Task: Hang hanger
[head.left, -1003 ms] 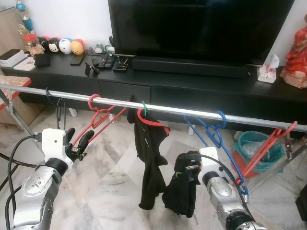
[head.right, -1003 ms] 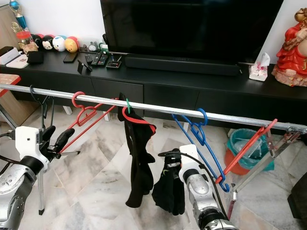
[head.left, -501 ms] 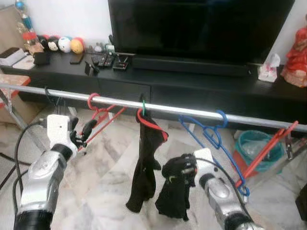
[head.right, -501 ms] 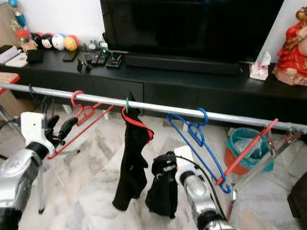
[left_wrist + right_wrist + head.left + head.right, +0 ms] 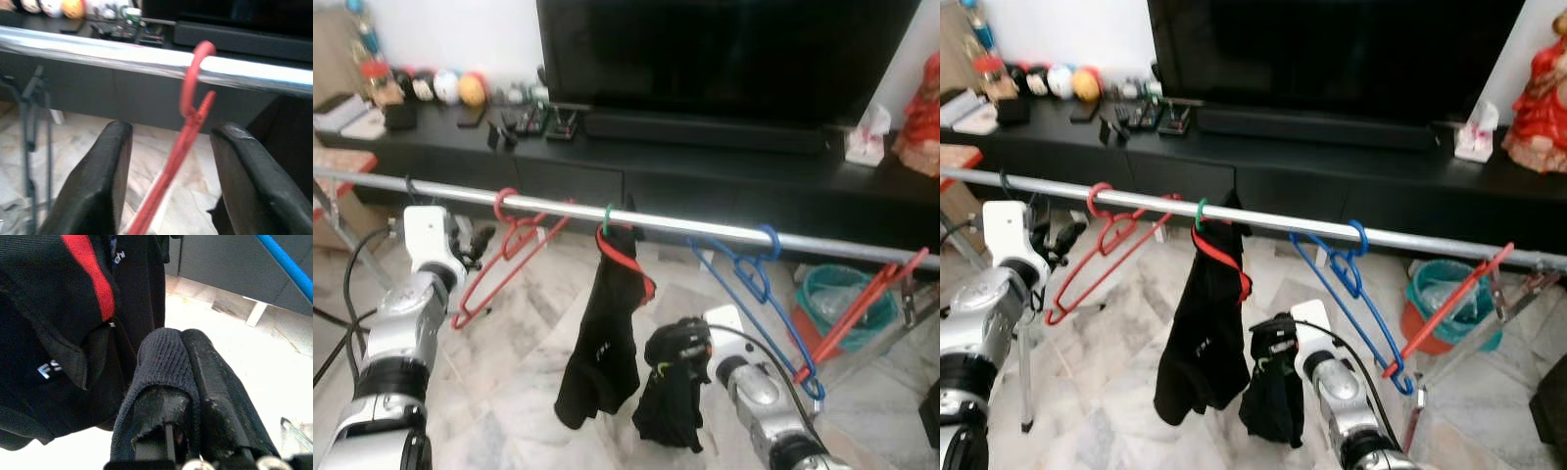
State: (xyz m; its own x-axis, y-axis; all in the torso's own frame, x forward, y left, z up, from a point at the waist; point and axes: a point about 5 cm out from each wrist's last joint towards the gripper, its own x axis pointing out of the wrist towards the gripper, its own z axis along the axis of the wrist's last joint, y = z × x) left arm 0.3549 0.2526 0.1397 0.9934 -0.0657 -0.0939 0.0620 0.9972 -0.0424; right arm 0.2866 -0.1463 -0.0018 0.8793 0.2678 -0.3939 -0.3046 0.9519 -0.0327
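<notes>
A silver rail [image 5: 685, 223] runs across in front of me. An empty red hanger [image 5: 504, 250] hangs on it at the left, its hook [image 5: 193, 73] over the bar. My left gripper [image 5: 470, 240] is raised just left of it and open; the left wrist view has the hanger's neck between the spread fingers [image 5: 110, 166], untouched. A green hanger carries a black garment [image 5: 607, 333] at mid-rail. My right gripper [image 5: 683, 345] is low, shut on a black cloth [image 5: 161, 362] bunched over its fingers.
A blue hanger [image 5: 754, 279] and a tilted red hanger [image 5: 862, 308] sit further right on the rail, a dark hanger [image 5: 411, 191] at far left. Behind stand a black TV console [image 5: 705, 157] and TV. A teal bin [image 5: 832, 299] is on the marble floor.
My left arm has moved in closer to the rail beside the empty red hanger. The black garment has swung leftward. The right gripper has stayed shut on the cloth.
</notes>
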